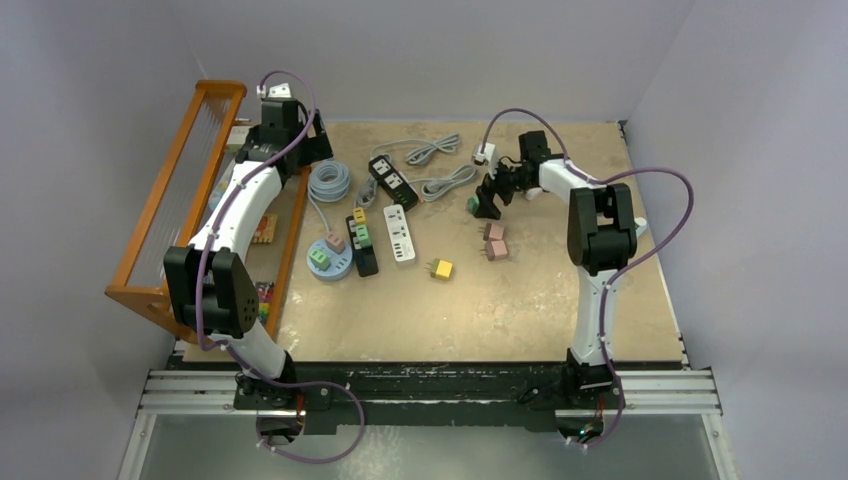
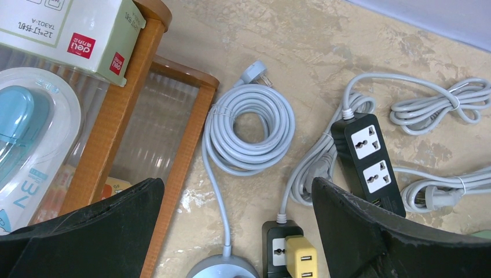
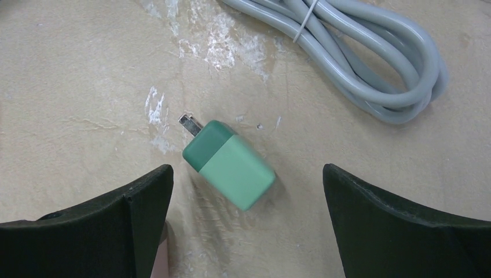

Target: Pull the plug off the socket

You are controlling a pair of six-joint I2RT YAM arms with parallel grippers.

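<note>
A loose green plug (image 3: 228,164) lies on the table with its prongs bare, between the wide-open fingers of my right gripper (image 3: 248,174). In the top view the right gripper (image 1: 487,203) hovers over this plug (image 1: 472,205). My left gripper (image 2: 236,191) is open and empty above the table's back left (image 1: 296,140). Below it a yellow plug (image 2: 301,258) sits in a black power strip (image 2: 276,231). In the top view that strip (image 1: 360,243) holds yellow and green plugs. A round blue socket (image 1: 330,258) holds a green and a pink plug.
An orange wooden rack (image 1: 190,190) with boxes stands at the left. A coiled grey cable (image 2: 249,127), a second black strip (image 2: 370,162), a white strip (image 1: 399,233), bundled grey cords (image 1: 432,152), a loose yellow plug (image 1: 440,268) and two pink plugs (image 1: 493,241) lie about.
</note>
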